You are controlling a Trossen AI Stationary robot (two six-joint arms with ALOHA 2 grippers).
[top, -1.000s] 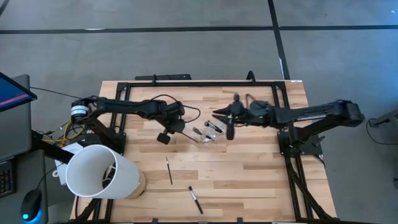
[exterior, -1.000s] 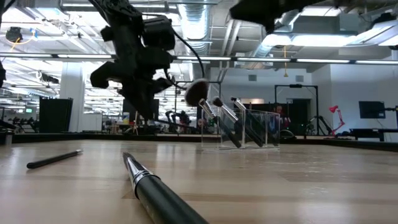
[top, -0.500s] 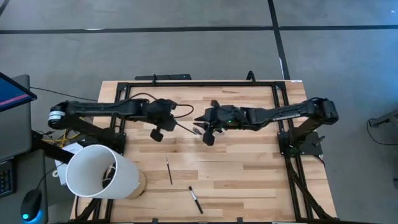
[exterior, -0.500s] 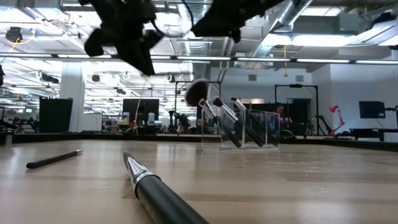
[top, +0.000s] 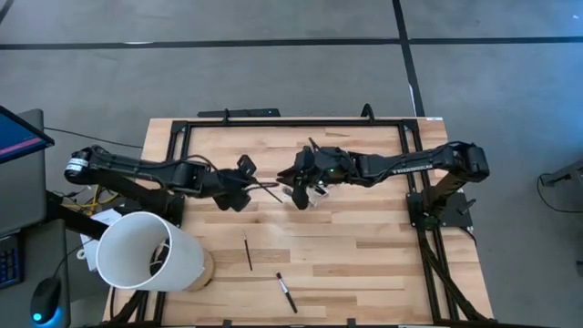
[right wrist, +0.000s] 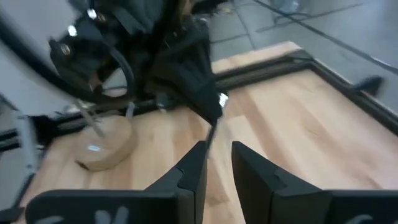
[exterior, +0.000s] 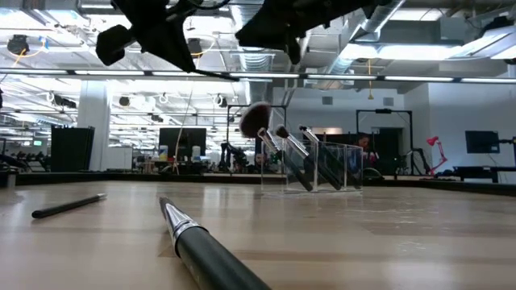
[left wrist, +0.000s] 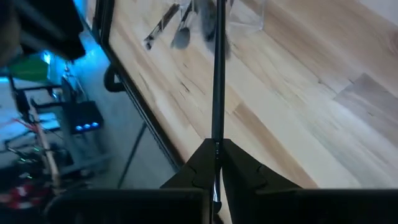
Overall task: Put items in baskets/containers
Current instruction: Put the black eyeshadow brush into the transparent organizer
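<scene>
Left tool (left wrist: 216, 163) — clamped on brush (left wrist: 217, 74) | brush juts ahead toward right tool (right wrist: 216, 163) — apart

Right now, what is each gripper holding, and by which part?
The left gripper pinches a thin dark stick by one end. The right gripper holds nothing, fingers apart, facing it.

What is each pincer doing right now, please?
Left pincer: shut on a thin dark stick, above the table.
Right pincer: open, holding nothing, facing the left one.
</scene>
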